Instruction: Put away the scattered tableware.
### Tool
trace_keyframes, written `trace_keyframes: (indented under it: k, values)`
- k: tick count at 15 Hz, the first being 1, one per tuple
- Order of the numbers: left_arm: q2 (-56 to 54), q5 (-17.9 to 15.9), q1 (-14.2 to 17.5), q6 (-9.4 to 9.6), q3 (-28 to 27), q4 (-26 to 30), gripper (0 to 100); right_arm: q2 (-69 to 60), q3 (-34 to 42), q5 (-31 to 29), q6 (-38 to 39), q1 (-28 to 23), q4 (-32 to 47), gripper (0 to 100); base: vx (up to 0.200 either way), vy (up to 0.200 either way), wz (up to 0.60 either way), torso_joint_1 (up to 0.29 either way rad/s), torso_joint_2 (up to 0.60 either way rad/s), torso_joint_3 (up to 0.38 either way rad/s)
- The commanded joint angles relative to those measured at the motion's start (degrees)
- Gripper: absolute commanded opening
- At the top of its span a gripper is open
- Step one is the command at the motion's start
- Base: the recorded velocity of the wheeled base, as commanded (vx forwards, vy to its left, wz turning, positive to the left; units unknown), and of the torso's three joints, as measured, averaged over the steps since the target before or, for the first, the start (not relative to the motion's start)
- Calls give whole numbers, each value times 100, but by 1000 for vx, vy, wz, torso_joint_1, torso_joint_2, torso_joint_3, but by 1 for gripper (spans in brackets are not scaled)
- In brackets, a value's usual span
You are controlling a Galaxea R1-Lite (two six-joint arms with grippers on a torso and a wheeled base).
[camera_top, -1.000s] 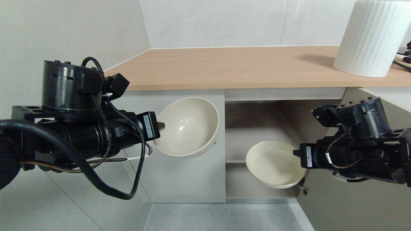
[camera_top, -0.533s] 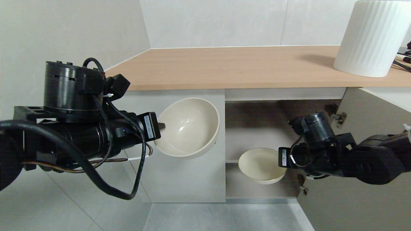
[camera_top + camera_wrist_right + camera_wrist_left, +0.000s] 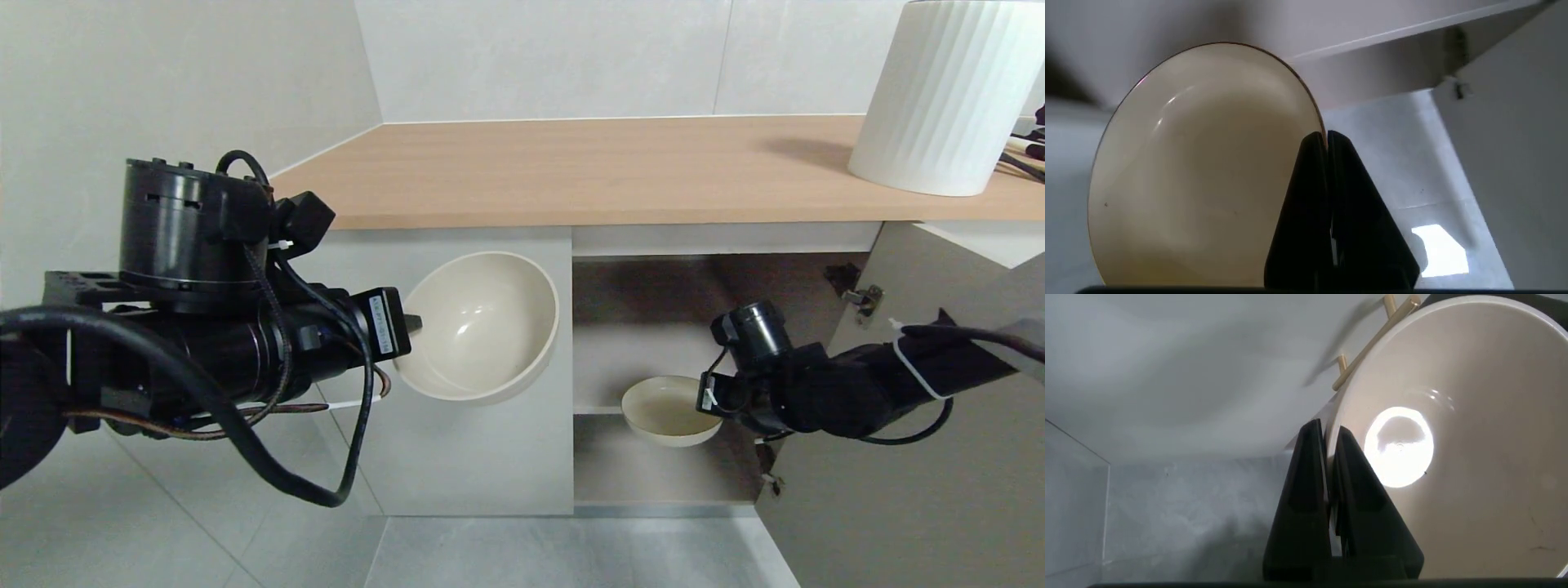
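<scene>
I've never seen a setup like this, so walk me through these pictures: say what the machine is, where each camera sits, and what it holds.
It is a two-armed robot. The wide picture comes from a camera on its head; the other two from cameras on its wrists, looking along each claw. The left claw pinches the rim of a deep bowl in front of a closed door. The right claw holds a shallow bowl at the open cupboard. On the counter stands a white ribbed container.
</scene>
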Motion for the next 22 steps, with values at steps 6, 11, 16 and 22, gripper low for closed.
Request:
trace_keyframes:
  k: [6,11,16,22]
  values:
    - [90,2,-1,-5,7,-1,0,1513,-1033,-674,277,-251,-296,0,0,0,0,0,0,0]
    - [178,2,-1,-5,7,-1,0,1856,-1323,-867,233,-497,-586,0,0,0,0,0,0,0]
    - [205,2,-1,-5,7,-1,0,2049,-1701,-1052,269,-567,-595,0,0,0,0,0,0,0]
    - [213,2,-1,-5,7,-10,0,2366,-2184,-1315,242,-567,-691,0,0,0,0,0,0,0]
